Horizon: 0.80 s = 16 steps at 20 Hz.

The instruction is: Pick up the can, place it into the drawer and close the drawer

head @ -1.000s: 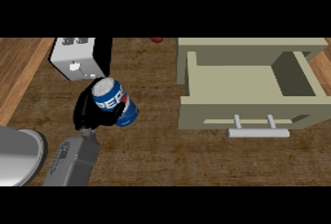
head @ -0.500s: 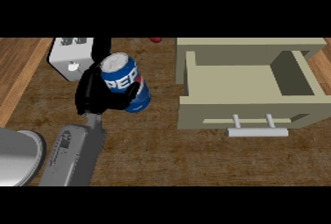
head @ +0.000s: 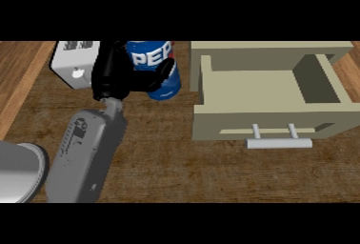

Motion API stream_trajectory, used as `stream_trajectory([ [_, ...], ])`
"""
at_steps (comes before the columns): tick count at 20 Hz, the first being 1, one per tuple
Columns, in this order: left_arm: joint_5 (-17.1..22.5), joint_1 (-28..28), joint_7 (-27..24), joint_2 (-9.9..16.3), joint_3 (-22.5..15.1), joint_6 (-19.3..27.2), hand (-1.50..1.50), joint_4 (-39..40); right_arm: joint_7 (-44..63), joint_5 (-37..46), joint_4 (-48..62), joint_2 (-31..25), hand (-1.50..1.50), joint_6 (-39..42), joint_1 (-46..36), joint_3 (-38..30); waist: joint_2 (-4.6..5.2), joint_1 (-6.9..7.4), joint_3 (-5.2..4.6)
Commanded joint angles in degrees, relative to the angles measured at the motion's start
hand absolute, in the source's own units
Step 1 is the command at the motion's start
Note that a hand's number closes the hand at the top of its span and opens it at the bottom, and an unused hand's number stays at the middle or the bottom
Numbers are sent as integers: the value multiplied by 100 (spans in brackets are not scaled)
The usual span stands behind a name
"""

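Note:
A blue Pepsi can (head: 156,59) is lifted off the counter at the upper middle of the head view, and its top runs out of the picture. My left hand (head: 116,76) is curled round the can's left side, with the grey forearm coming in from the lower left. The beige drawer (head: 211,125) stands pulled open just right of the can, its inside bare. A pale bar handle (head: 279,142) sits on the drawer's front. My right hand does not show.
A white toaster (head: 74,64) stands behind and left of my hand. Part of a grey round object (head: 17,171) lies at the lower left edge. A lighter wooden strip (head: 17,81) borders the counter on the left.
My left hand has carried the can upward and a little to the right, closer to the open drawer's left wall. The drawer has not moved.

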Motion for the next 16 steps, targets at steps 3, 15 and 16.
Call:
stream_trajectory([
  [3,153,-798,-155,-29,-434,590,150,805,-362,225,23,60,-150,-20,205,361,10,-56,1],
  [15,999,-2359,-613,-30,-1000,1590,150,2252,97,-62,116,-200,-150,-144,-259,-10,23,-123,1],
  [16,935,-2730,-480,-30,-832,1481,150,2528,279,-165,61,-352,-150,-287,-367,-46,27,-112,0],
])
